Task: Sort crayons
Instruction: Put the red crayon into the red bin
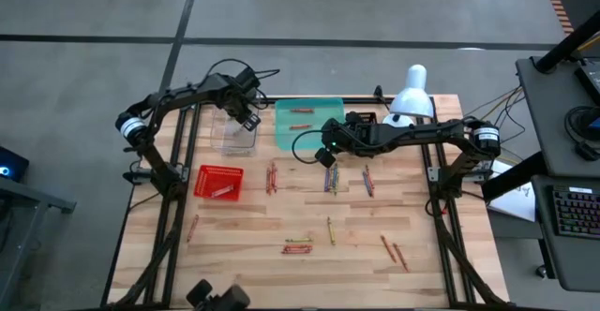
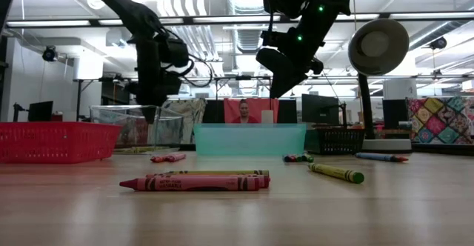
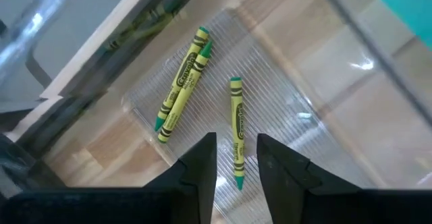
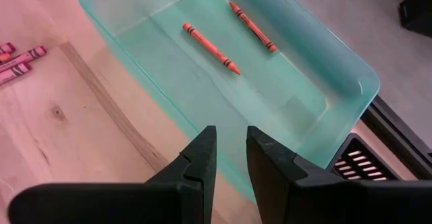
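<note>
Risk on my left side first: my left end effector [image 3: 236, 158] hangs over the clear plastic tray [image 1: 234, 136], fingers parted and empty, and three yellow-green wax crayons [image 3: 183, 84] lie inside; if I lift carelessly, a finger may catch the tray wall. My right end effector [image 4: 229, 150] is also slightly open and empty, beside the teal plastic tray [image 1: 286, 133] with two orange crayons [image 4: 210, 48]. Loose crayons [image 1: 330, 180] on the wooden table [image 1: 244, 227] lie close together, so I may take two colours at once.
</note>
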Robot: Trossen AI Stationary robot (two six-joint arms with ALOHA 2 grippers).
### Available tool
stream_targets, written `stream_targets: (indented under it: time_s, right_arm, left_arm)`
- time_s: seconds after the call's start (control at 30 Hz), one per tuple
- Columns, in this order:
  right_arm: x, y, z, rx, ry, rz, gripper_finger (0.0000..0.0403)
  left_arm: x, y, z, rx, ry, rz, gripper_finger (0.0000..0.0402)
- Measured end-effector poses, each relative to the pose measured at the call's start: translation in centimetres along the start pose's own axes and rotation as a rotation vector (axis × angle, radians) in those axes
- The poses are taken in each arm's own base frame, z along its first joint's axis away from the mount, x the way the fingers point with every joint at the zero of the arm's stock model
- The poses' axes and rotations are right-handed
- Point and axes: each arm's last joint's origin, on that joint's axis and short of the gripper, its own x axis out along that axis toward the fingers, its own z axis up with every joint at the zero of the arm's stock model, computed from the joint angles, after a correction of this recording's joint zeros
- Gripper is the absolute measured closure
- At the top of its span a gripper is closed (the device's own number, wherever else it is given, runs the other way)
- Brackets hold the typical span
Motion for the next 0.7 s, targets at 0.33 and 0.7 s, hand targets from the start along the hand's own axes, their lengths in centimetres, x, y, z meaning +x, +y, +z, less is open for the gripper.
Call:
stream_targets:
  time_s: [0.33,0.7]
  right_arm:
    - [0.0,0.0,0.0,-0.002,0.000,0.000,0.0330]
    - [0.0,0.0,0.0,0.003,0.000,0.000,0.0330]
  left_arm:
    - [-5.6,-2.6,-1.7,0.043,-0.133,-0.040,0.0311]
    - [-11.0,-9.7,-6.7,0.214,-0.161,-0.151,0.0311]
